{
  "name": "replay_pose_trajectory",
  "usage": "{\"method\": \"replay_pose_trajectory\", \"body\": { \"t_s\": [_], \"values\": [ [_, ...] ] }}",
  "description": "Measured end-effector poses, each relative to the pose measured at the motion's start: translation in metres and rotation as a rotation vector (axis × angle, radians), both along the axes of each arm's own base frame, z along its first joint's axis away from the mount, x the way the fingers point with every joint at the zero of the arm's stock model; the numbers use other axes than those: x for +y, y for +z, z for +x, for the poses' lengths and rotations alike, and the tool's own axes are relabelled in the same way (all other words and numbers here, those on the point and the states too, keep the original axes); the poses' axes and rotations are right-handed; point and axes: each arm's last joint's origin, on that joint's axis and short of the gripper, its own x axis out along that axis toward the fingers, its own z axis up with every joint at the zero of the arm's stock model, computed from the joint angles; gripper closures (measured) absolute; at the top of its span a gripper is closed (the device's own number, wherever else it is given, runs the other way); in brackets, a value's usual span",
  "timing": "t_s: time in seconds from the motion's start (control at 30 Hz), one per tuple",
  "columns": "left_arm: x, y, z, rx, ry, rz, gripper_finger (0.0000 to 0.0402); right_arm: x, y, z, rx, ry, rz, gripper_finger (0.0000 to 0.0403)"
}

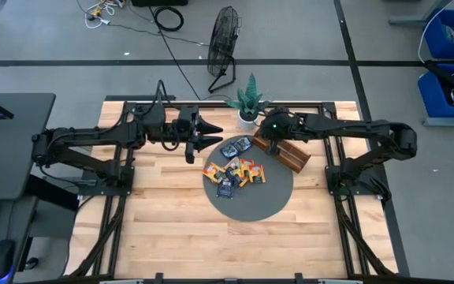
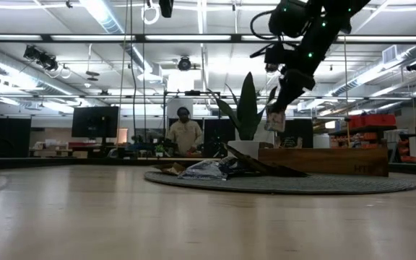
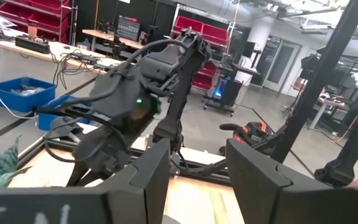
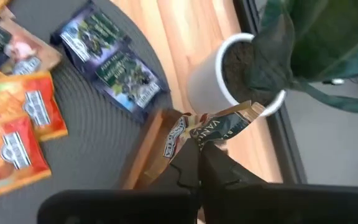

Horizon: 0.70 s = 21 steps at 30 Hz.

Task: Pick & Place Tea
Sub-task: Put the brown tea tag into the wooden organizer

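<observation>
My right gripper hangs above the far-left end of the long brown wooden tray and is shut on one pale brown sachet, which shows in the low view as a small packet held in the air. Several more tea sachets, dark blue and orange-yellow, lie flat in a loose heap on the round grey mat. My left gripper waits open above the table, left of the mat, fingers pointing toward the right arm. My right gripper pinches the pale brown sachet between its two fingers at one edge, coming from above and pointing down. The sachet is lifted clear, tilted, over the tray's end beside the white pot.
A potted plant in a white pot stands at the far edge, close to the right gripper and the tray. The tray lies slantwise on the mat's far-right side. Bare wooden table spreads toward the near edge. A person stands in the room beyond.
</observation>
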Motion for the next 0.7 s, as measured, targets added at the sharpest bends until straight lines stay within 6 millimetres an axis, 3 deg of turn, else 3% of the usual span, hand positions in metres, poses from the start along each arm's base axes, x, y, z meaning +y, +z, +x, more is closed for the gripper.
{"method": "replay_pose_trajectory", "body": {
  "t_s": [0.23, 0.7],
  "values": [
    [-0.005, -0.002, 0.001, 0.023, -0.017, 0.005, 0.0241, -0.008, -0.02, -0.012, 0.002, -0.013, 0.027, 0.0403],
    [-0.005, -0.003, 0.001, 0.028, -0.02, 0.002, 0.0241, -0.023, -0.039, -0.022, -0.019, 0.014, 0.004, 0.0403]
  ]
}}
